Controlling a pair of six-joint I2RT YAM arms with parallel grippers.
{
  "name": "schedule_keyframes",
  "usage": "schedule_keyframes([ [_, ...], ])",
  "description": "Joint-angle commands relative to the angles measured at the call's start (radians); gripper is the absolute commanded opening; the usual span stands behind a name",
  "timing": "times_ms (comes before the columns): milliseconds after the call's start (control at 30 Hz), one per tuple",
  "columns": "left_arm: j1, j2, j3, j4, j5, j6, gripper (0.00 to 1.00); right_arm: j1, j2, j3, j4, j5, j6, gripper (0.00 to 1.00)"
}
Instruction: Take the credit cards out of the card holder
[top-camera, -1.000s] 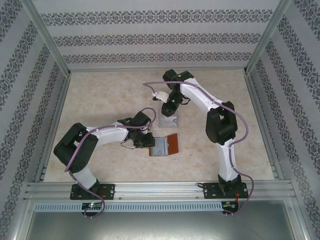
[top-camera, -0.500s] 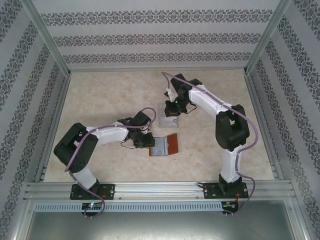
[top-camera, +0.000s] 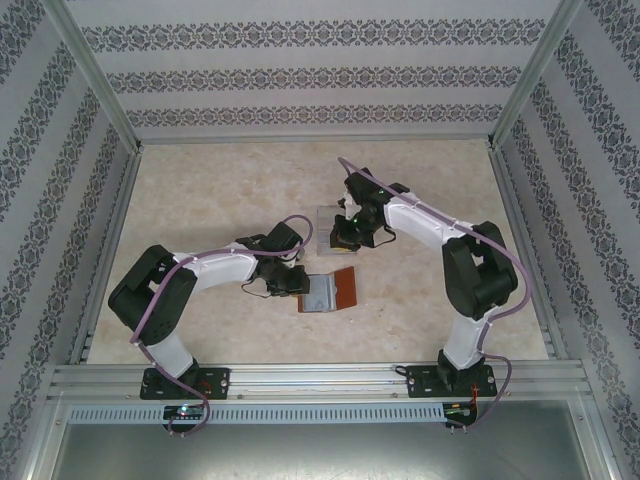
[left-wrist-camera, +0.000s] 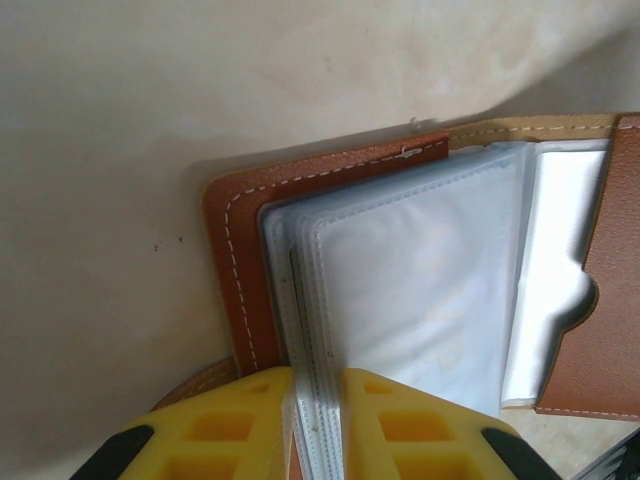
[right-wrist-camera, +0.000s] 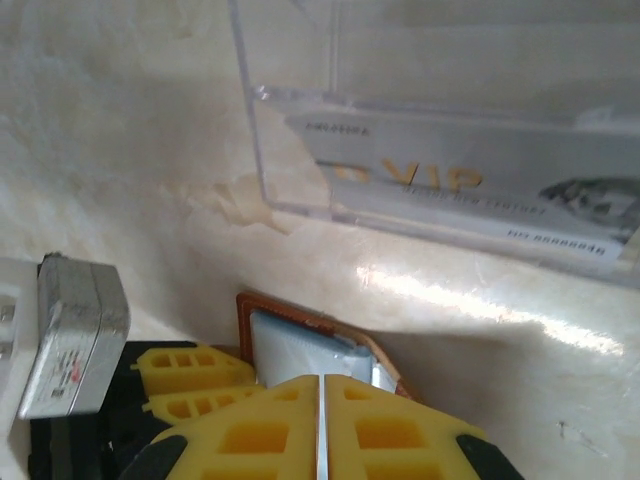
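The open holder (top-camera: 328, 292) lies on the counter (top-camera: 200, 200), left pincer (left-wrist-camera: 318, 382) clenched on its sleeves (left-wrist-camera: 420, 290); right pincer (right-wrist-camera: 322, 382), clenched empty, hangs just on its far side, near the stand (right-wrist-camera: 290, 120) with one card (right-wrist-camera: 440, 180); seemingly between extractions; next it must open and pinch another card edge.

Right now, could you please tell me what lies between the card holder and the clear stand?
Bare table: in the right wrist view, nothing rests on the marbled strip between the card holder and the clear stand.
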Motion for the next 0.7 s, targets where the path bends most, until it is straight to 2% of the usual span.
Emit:
schedule_keyframes([
  [0, -0.007, 0.019, -0.026, -0.082, -0.027, 0.003, 0.20, 0.024, -0.067, -0.053, 0.047, -0.007, 0.063, 0.13],
  [667, -0.003, -0.063, -0.123, 0.058, 0.006, -0.064, 0.22, 0.157, -0.104, -0.218, 0.120, 0.019, 0.154, 0.13],
])
